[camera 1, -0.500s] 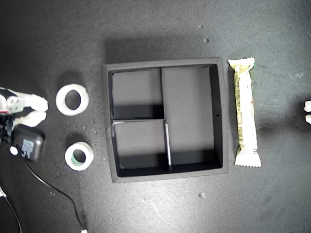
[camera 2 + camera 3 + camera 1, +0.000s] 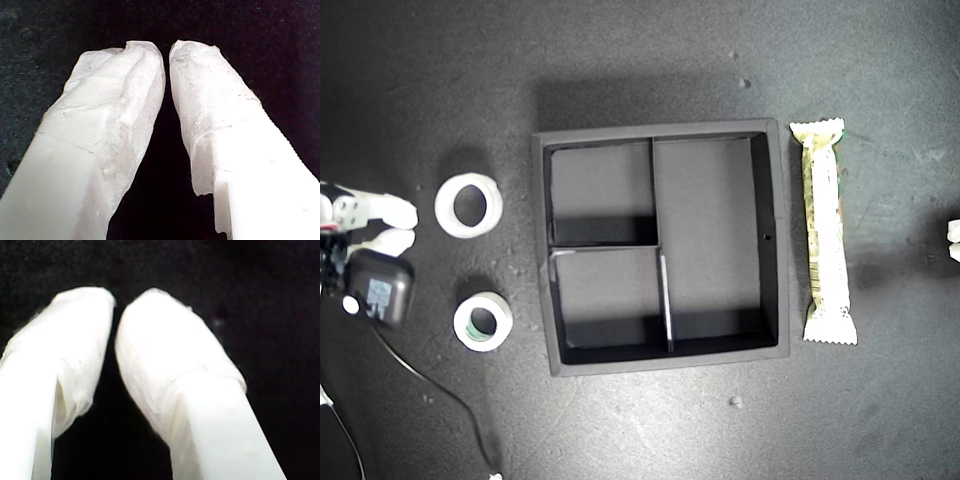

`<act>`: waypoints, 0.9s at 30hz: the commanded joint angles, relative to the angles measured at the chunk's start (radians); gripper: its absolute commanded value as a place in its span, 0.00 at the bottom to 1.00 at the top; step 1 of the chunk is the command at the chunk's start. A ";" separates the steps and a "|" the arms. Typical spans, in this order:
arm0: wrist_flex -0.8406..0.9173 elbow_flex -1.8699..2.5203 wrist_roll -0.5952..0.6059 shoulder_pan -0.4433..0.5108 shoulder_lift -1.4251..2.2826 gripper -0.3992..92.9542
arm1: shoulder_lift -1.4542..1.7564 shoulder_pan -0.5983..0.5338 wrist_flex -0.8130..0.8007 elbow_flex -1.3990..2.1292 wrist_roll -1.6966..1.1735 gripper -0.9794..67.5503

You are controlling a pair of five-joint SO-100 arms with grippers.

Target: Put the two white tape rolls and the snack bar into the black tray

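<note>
– Matte black surface (image 2: 420, 80) fills the exterior view. What sits on it?

– At the centre, a square matte black tray (image 2: 660, 129) with two small compartments and one long one, all bare. Towards the exterior view's left lie a larger all-white tape ring (image 2: 445, 205) and, apart from it, a smaller white tape ring with a greenish core (image 2: 460, 325). Just beside the tray's wall on the exterior view's right lies a long cream-yellow wrapped snack bar (image 2: 823, 240), parallel to the long compartment.

– Why that layout?

– Probably so each arm reaches its own side. One white hand (image 2: 408, 226) points at the larger ring from the exterior view's left, not touching it, with a black boxy module (image 2: 378, 290) and its cable (image 2: 430, 395) behind. Another white hand (image 2: 953, 240) is cut off at the exterior view's right edge; its state cannot be told there.

– And the first wrist view?

– The first hand (image 2: 166, 52) is closed to a slit, holding nothing, over dark surface.

– The second wrist view?

– The second hand (image 2: 116, 305) is likewise nearly closed and empty, somewhat blurred. Neither wrist view shows any object, so which arm is which cannot be told.
</note>
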 commanded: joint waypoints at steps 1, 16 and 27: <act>0.009 0.057 -0.034 0.020 0.051 0.01 | 0.008 0.078 -0.035 0.012 -0.135 0.01; -0.270 -0.035 -0.144 0.319 0.044 0.00 | 0.006 0.325 -0.632 0.012 -0.422 0.01; -0.555 -0.166 0.282 0.067 0.049 0.22 | 0.006 0.295 -0.980 0.012 -0.433 0.01</act>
